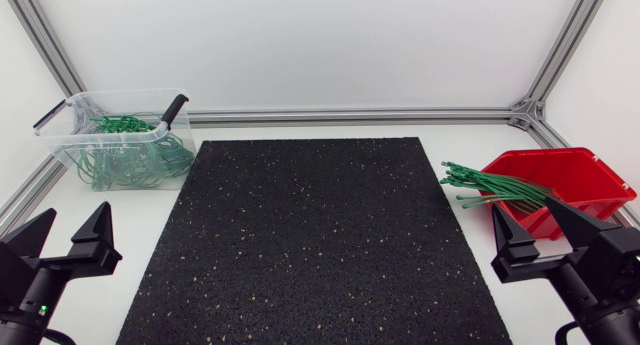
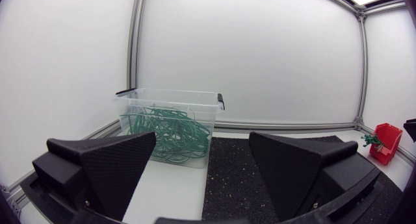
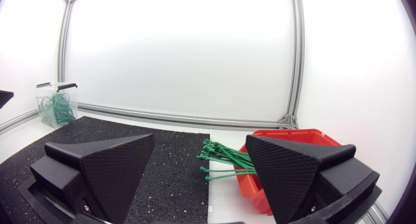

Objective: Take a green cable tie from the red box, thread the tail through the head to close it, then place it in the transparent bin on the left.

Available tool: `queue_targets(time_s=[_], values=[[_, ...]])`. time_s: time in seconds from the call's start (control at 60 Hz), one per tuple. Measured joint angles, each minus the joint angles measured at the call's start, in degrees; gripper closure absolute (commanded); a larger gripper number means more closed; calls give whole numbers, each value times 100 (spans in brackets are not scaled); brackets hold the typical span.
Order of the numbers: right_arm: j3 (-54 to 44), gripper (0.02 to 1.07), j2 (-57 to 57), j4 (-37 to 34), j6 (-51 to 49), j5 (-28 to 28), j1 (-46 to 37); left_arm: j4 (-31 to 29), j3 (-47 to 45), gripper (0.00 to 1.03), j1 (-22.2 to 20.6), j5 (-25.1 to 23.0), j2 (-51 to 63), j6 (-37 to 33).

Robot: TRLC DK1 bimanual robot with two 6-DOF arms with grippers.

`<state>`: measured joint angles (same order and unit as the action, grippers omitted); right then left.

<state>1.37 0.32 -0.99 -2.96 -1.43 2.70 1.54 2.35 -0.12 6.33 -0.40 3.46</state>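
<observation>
A red box [image 1: 575, 180] stands at the right of the table, with a bundle of straight green cable ties [image 1: 492, 188] sticking out over its left rim. At the back left is the transparent bin [image 1: 120, 135], holding several closed green ties. My left gripper [image 1: 62, 233] rests open and empty at the front left corner. My right gripper [image 1: 545, 233] rests open and empty just in front of the red box. In the right wrist view the red box [image 3: 286, 156] and the cable ties [image 3: 224, 160] lie right ahead of the right gripper [image 3: 201, 162]. The bin [image 2: 170, 123] stands ahead of the left gripper [image 2: 203, 162].
A black speckled mat [image 1: 315, 235] covers the middle of the white table. Aluminium frame rails [image 1: 350, 115] run along the back edge and up the corners. The bin has black latch handles [image 1: 172, 109] on its rim.
</observation>
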Motion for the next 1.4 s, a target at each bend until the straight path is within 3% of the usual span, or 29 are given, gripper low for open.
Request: queue_targets(time_s=[1.083,1.4], values=[[24,5,0,-35,-2,-7,-13,0,0,3,-2,0,0,0],[973,5,372,-474,-2,2,-24,0,0,3,0,0,0,0]])
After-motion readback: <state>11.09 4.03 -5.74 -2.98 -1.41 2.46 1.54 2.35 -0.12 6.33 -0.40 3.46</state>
